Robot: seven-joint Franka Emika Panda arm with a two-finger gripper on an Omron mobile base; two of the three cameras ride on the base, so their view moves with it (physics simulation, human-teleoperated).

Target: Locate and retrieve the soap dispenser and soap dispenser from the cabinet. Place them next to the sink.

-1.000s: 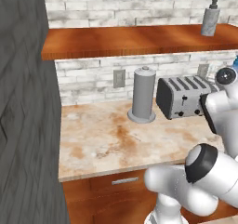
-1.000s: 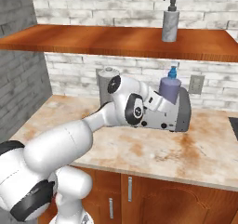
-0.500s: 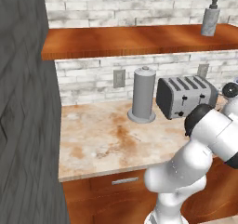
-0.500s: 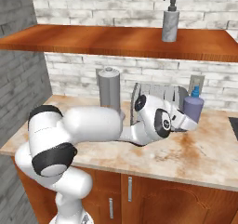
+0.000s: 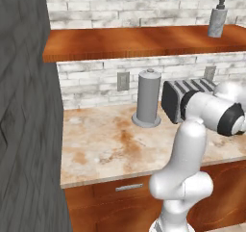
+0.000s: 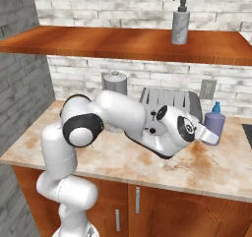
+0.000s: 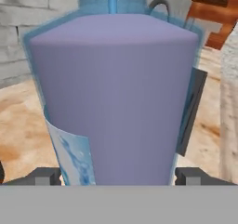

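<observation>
Left of the gripper [image 6: 212,136]: grey cylinder [image 6: 116,83], then toaster [image 6: 170,101], both on the counter [image 6: 206,169]. The gripper is closed on the blue-purple soap dispenser [image 6: 214,122], which sits upright between its fingertips [image 7: 46,175] just above or on the counter; contact cannot be determined. Above the gripper, the speckled grey soap dispenser [image 6: 180,22] stands on the cabinet [image 6: 98,42].

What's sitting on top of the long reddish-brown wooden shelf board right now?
On the long reddish-brown wooden shelf board stands one speckled grey pump bottle with a black pump, upright near its right end. The tall dark grey panel is behind the shelf's left end.
</observation>
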